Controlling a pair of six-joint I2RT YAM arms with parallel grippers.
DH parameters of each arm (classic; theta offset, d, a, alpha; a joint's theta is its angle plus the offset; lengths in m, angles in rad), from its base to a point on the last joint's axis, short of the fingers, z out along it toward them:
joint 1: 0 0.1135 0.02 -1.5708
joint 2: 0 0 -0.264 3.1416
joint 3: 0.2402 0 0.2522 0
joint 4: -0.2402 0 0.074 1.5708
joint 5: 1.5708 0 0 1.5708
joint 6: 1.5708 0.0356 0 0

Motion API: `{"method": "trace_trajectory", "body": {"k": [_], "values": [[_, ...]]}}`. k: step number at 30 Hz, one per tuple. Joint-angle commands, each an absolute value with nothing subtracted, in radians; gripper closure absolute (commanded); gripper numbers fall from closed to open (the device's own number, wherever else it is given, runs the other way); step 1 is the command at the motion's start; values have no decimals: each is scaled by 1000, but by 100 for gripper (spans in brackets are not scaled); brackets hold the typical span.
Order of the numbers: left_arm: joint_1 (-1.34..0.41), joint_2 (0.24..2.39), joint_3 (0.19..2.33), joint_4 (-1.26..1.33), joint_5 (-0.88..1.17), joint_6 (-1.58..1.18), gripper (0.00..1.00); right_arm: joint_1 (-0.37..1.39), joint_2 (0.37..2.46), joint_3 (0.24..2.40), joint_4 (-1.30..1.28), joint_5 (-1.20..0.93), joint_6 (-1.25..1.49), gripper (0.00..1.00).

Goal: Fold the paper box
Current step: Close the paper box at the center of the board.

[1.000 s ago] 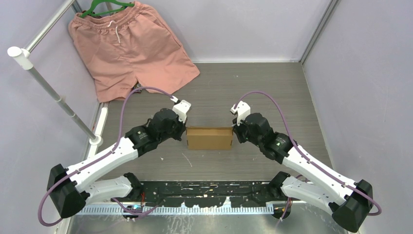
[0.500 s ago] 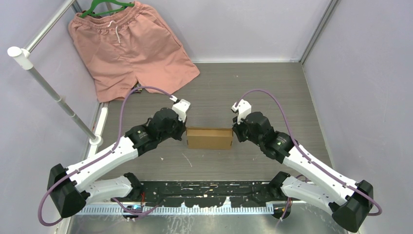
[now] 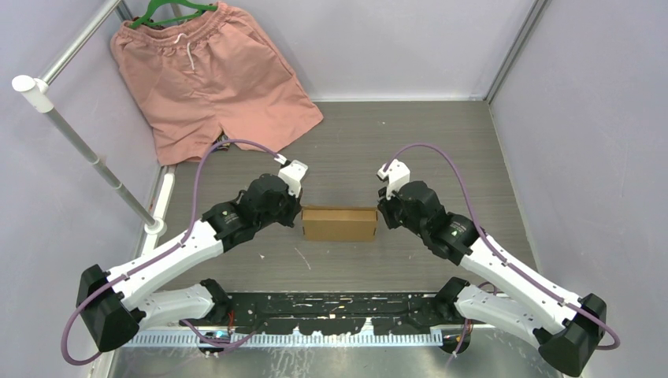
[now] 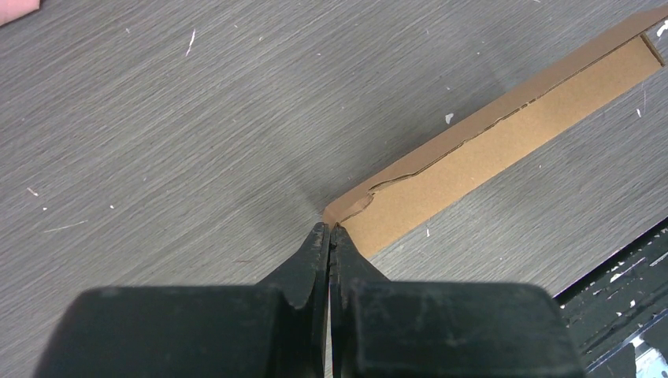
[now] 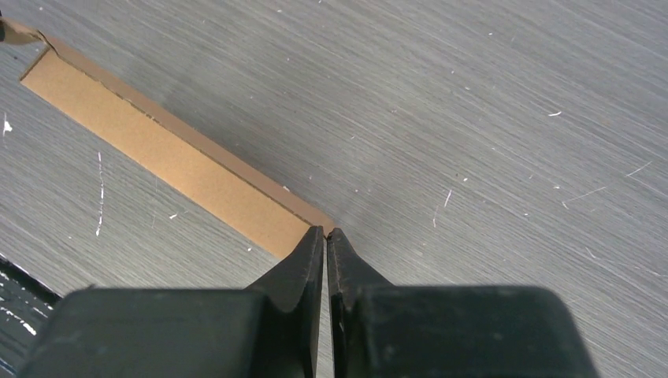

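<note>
Looking from the near edge first, the scuffed black strip point(image 3: 339, 305) where the arms are bolted lies on the near side of the paper box point(image 3: 339, 224), well apart from it. The box is small, brown cardboard, and it is held up above the grey table point(image 3: 425, 142) between the two grippers. The left gripper point(image 4: 329, 230) is at the left end of the box. Its fingers are pressed tight together with thin cardboard in them, and the tips touch a corner where the cardboard looks a bit torn and bent. The right gripper point(image 5: 325, 231) is at the right end of the box, tips against a corner. Its fingers are almost together, with only a thin slit, and the thin cardboard corner is between them. I think the box is light and stiff. Its edges look easy to crease or rip, like that torn corner. A thin wall or a flap edge would be the best place to pinch it. I cannot tell if the top is shut, because a dark line runs along the far edge. Each wrist view shows one long side only. From above, the wrists hide the fingertips. Beyond the box, far to its left, pink shorts point(image 3: 205, 79) hang on a green hanger point(image 3: 169, 12).
</note>
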State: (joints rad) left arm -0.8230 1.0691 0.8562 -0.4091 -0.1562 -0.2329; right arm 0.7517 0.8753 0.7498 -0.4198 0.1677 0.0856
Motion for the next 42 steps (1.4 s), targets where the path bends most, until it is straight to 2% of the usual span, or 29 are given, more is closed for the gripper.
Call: {"method": "trace_trajectory", "body": {"k": [1, 12, 20, 42], "values": [[-825, 1056, 900, -387, -155, -244, 100, 757, 851, 771, -395, 211, 82, 88], [-825, 1053, 903, -394, -156, -243, 100, 757, 856, 761, -396, 194, 78, 87], [-825, 1058, 902, -393, -157, -242, 100, 756, 860, 752, -395, 173, 75, 80], [-825, 1067, 919, -406, -161, -233, 100, 758, 884, 734, -393, 156, 79, 78]]}}
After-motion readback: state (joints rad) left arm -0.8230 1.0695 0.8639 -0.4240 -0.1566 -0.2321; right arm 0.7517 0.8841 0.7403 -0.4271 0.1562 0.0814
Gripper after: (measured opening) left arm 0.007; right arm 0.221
